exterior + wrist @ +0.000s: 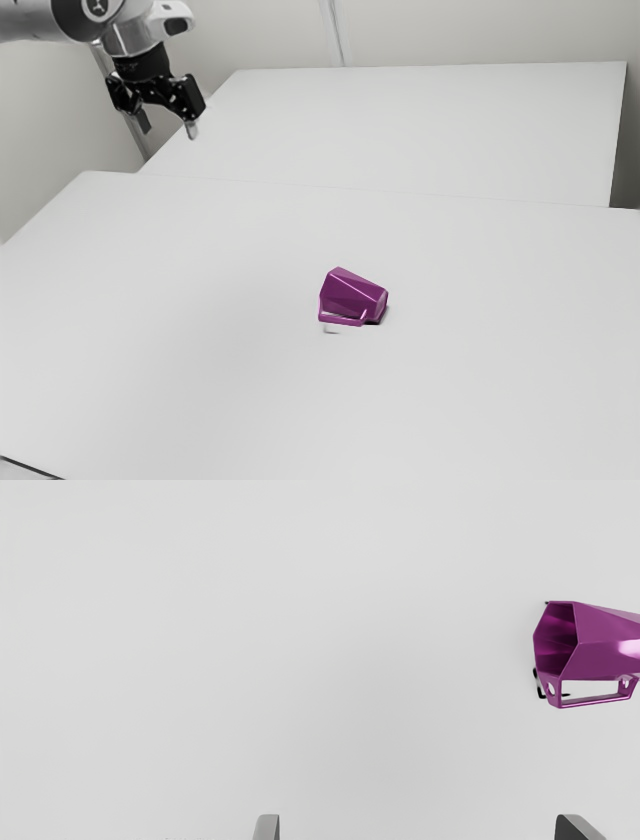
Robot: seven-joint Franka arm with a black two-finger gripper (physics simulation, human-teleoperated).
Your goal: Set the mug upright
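Observation:
High over the table's far left in the exterior view is my gripper [168,130], well away from the mug. A purple faceted mug [350,295] lies on its side on the table, its base toward the exterior view's right and its handle toward the camera. In the wrist view my gripper [417,825] has its two fingers wide apart with nothing between them. The mug [600,645] shows there with its hollow mouth and its handle, beyond one finger; its base end is cut off.
The mug rests on a white table [180,330]. Behind it, in the exterior view, stands another white surface [430,130] before pale walls.

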